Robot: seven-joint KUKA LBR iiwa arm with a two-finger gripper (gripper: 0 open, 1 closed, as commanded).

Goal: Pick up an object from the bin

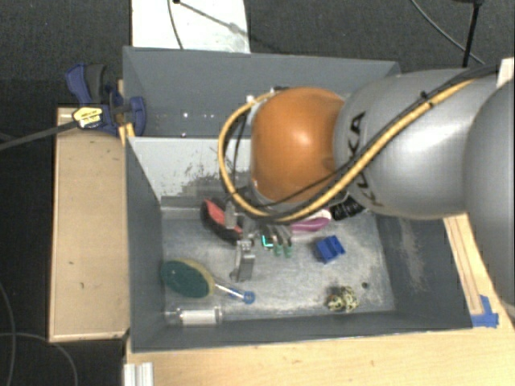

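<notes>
**My gripper low in the bin, close by a blue-tipped stick**

I reach in from the right, and my silver arm lies across the far right of the grey metal bin. The orange cover at my wrist hangs over the middle, with a yellow cable looped round its left side. Below the cover my gripper points down at the bin floor, left of centre. Seen from here it is a narrow grey shape, and I cannot tell whether it is clenched or released. I see nothing held in it.

The thing nearest my gripper is a thin stick with a blue tip, lying on the floor just beside it toward the near wall. Left of the stick is a round dark green pad with a pale yellow rim. A pale tube lies along the near wall in the left corner.

On the far side of my gripper, a red and black thing sits close under the edge of the cover. To the right there is a small blue block, with a pink thing just behind it, partly under my wrist. A small speckled lump lies well apart, near the front right.
</notes>
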